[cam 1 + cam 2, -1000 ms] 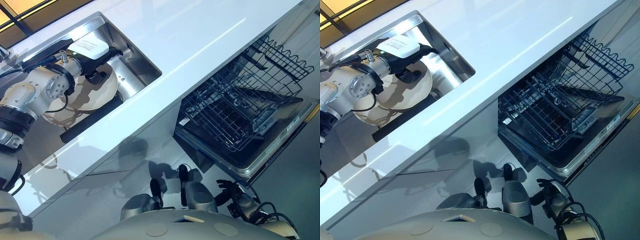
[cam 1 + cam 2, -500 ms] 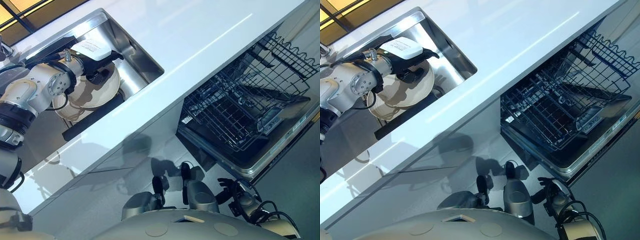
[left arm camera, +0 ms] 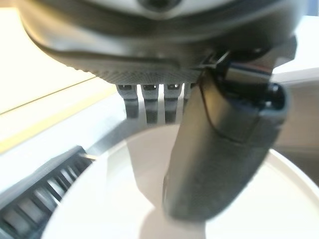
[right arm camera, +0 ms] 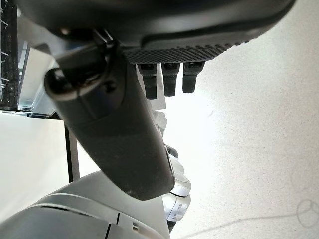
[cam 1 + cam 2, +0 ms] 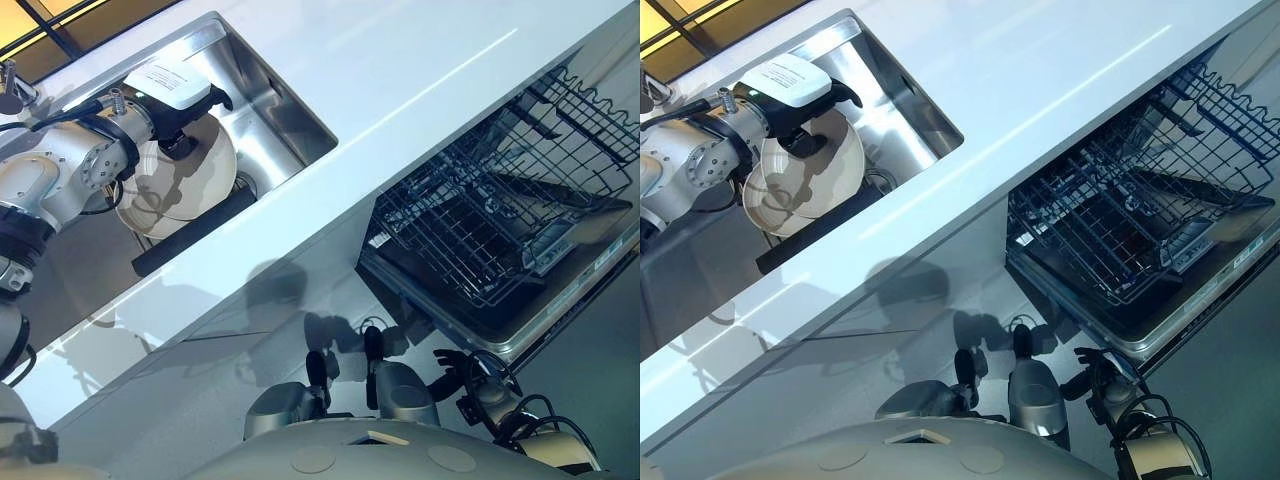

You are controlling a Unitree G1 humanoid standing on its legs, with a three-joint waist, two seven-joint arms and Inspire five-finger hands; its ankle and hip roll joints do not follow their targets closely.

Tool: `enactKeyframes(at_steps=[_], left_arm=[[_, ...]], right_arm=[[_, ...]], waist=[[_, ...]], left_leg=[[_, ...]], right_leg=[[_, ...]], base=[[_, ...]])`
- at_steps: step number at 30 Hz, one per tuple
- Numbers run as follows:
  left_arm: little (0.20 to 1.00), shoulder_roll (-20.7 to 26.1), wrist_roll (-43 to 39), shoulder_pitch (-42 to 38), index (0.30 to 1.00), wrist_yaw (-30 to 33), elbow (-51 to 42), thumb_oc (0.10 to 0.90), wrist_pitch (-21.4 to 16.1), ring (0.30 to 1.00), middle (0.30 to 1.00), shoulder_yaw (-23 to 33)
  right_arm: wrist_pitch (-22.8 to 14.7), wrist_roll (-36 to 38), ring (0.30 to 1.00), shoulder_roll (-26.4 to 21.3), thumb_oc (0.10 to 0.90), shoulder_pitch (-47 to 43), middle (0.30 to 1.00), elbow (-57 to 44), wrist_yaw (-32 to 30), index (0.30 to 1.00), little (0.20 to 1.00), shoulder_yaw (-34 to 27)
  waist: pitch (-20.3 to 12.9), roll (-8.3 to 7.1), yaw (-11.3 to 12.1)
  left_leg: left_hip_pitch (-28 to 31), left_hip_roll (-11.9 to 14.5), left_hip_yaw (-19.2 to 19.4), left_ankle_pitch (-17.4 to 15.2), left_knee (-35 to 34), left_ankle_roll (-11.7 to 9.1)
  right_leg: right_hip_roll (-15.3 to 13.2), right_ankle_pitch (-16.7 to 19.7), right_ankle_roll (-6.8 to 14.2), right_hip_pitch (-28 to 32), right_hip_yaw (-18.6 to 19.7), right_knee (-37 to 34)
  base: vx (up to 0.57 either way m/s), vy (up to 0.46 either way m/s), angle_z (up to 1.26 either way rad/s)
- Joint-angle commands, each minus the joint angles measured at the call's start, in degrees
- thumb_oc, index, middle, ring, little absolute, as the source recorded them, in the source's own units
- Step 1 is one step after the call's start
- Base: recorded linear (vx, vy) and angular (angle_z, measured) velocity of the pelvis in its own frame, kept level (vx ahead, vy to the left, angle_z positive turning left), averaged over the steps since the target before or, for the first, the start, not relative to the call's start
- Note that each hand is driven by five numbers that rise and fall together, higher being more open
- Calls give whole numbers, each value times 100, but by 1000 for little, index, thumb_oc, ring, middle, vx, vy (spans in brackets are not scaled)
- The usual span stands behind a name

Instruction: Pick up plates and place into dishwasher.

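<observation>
Left hand [image 5: 185, 125]: down inside the sink, at the upper rim of the plate. In the left wrist view the thumb [image 3: 224, 144] lies across the plate's pale face and the fingers [image 3: 149, 102] curl past its rim behind, but the hand is still open around the rim, only starting to close.
Plate [image 5: 180, 185]: cream, round, in the steel sink and tipped up on edge, its face turned toward the front wall of the sink. A second pale rim shows just behind it at its lower left; I cannot tell whether that is another plate.
Sink [image 5: 275, 110]: steel basin sunk into the white countertop [image 5: 400, 70], near its left end. A dark bar [image 5: 195, 235] lies along the sink's front edge, just below the plate.
Dishwasher [image 5: 560, 290]: under the countertop to the right, door dropped open.
Rack [image 5: 490, 215]: dark wire rack pulled out over the open door, well apart from the sink.
Right hand [image 4: 124, 134]: low by the floor in front of the dishwasher, fingers hanging loose and straight, holding nothing.
</observation>
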Motion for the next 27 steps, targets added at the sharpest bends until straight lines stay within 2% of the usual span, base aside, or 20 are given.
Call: enactKeyframes(at_steps=[1, 14, 21, 27], left_arm=[[200, 648, 153, -904, 300, 682, -140, 100, 271, 300, 300, 331], [200, 1169, -15, -519, 300, 537, -564, 100, 404, 300, 300, 727], [200, 1285, -91, -242, 300, 466, -813, 100, 535, 300, 300, 996], [200, 1257, -65, 178, 300, 355, -907, 100, 535, 300, 300, 1488]], right_arm=[[7, 38, 900, -319, 800, 162, 900, 67, -39, 900, 900, 0], [-35, -114, 900, -342, 800, 161, 900, 128, 29, 900, 900, -50], [-272, 122, 900, -371, 800, 129, 900, -49, 85, 900, 900, -56], [-506, 440, 900, -302, 800, 169, 900, -297, 222, 900, 900, -109]], waist=[[-488, 53, 68], [-649, 120, 233], [-680, 101, 301], [-748, 57, 311]], left_leg=[[-558, -424, -148, -410, 854, 242], [-418, -397, -282, -377, 666, 177], [-358, -375, -339, -393, 634, 145], [-301, -353, -355, -397, 563, 120]], right_leg=[[-102, -619, 502, -275, -80, 850], [-63, -732, 478, 3, -262, 659], [-43, -714, 443, 147, -319, 554], [-15, -714, 415, 273, -343, 446]], base=[[0, 0, 0], [-10, -19, 6], [-15, -38, 3], [-7, -31, 6]])
